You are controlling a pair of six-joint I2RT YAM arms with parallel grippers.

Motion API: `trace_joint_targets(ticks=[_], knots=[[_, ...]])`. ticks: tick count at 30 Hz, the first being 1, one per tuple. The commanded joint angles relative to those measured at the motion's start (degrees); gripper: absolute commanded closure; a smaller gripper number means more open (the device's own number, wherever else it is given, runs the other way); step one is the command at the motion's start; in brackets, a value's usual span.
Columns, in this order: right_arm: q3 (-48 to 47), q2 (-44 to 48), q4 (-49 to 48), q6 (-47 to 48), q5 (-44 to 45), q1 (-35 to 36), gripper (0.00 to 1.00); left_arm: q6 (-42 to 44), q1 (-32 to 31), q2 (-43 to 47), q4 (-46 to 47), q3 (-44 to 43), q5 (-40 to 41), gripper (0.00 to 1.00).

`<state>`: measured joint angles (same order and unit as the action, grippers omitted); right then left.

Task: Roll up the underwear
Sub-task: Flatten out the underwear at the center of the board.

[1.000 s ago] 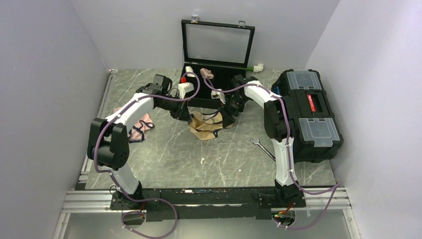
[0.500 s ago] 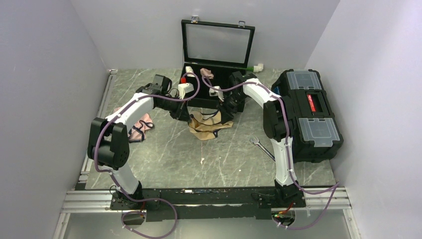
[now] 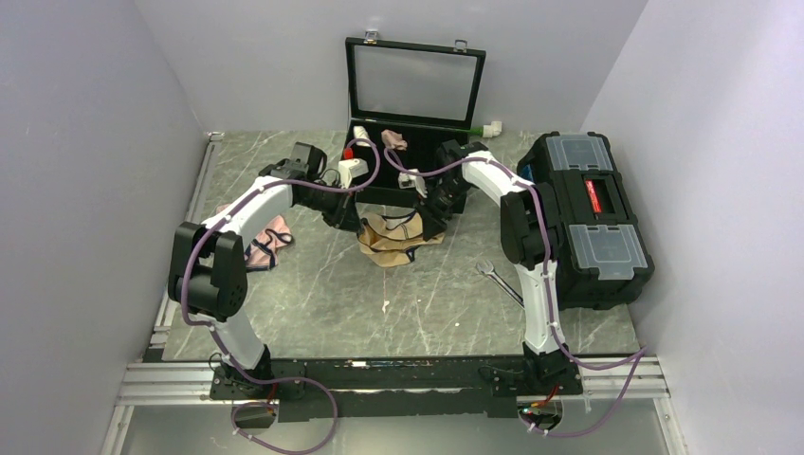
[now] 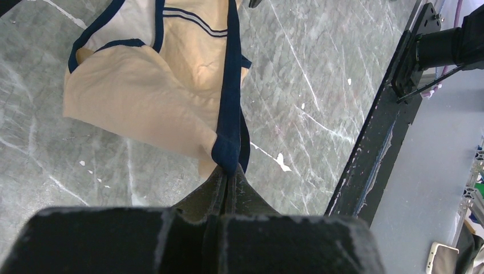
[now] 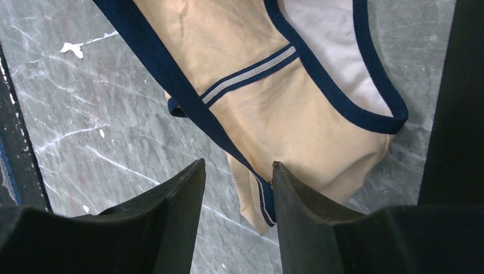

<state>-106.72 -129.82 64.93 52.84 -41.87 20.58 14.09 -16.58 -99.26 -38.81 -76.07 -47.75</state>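
Note:
The tan-beige underwear (image 3: 389, 239) with navy edging lies crumpled on the marble table in front of the open case. My left gripper (image 3: 358, 224) is at its left side. In the left wrist view the gripper (image 4: 228, 169) is shut on a fold of the navy edge of the underwear (image 4: 148, 97). My right gripper (image 3: 429, 220) is at its right side. In the right wrist view the gripper (image 5: 237, 171) is open over the underwear (image 5: 285, 108), and a corner of the fabric lies between the fingers, close to the right finger (image 5: 297, 194).
An open black case (image 3: 414, 95) with small fabric rolls (image 3: 392, 139) stands at the back. A black toolbox (image 3: 588, 213) fills the right side. A wrench (image 3: 498, 280) lies near the right arm. Pink underwear (image 3: 265, 242) lies at the left.
My right wrist has shifted slightly left and back beside the underwear. The left arm and the fabric have barely moved.

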Motion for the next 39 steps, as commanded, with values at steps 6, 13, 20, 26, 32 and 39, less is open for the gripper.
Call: trace_joint_targets(ticks=[6, 13, 20, 26, 32, 39], knots=[[0.4, -1.5, 1.5, 1.0, -1.2, 0.2, 0.57, 0.6, 0.6, 0.2, 0.2, -0.7, -1.4, 1.00], [1.8, -0.2, -2.9, -1.9, 0.2, 0.2, 0.64, 1.0, 0.8, 0.4, -0.1, -0.2, -1.5, 1.00], [1.6, 0.5, -3.2, -3.7, 1.1, 0.2, 0.77, 1.0, 0.9, 0.5, 0.0, 0.2, -1.2, 1.00], [3.7, 3.4, -6.5, -6.8, 2.3, 0.1, 1.00, 1.1, 1.1, 1.0, 0.2, 0.7, -1.0, 1.00], [6.7, 10.7, -13.4, -15.8, 5.7, -0.1, 1.00, 1.3, 1.3, 2.4, 0.0, 1.5, 0.9, 1.00], [12.3, 26.0, -27.5, -31.6, 16.4, 0.2, 1.00, 3.8, 1.3, 3.3, -4.2, -1.7, 5.5, 1.00]])
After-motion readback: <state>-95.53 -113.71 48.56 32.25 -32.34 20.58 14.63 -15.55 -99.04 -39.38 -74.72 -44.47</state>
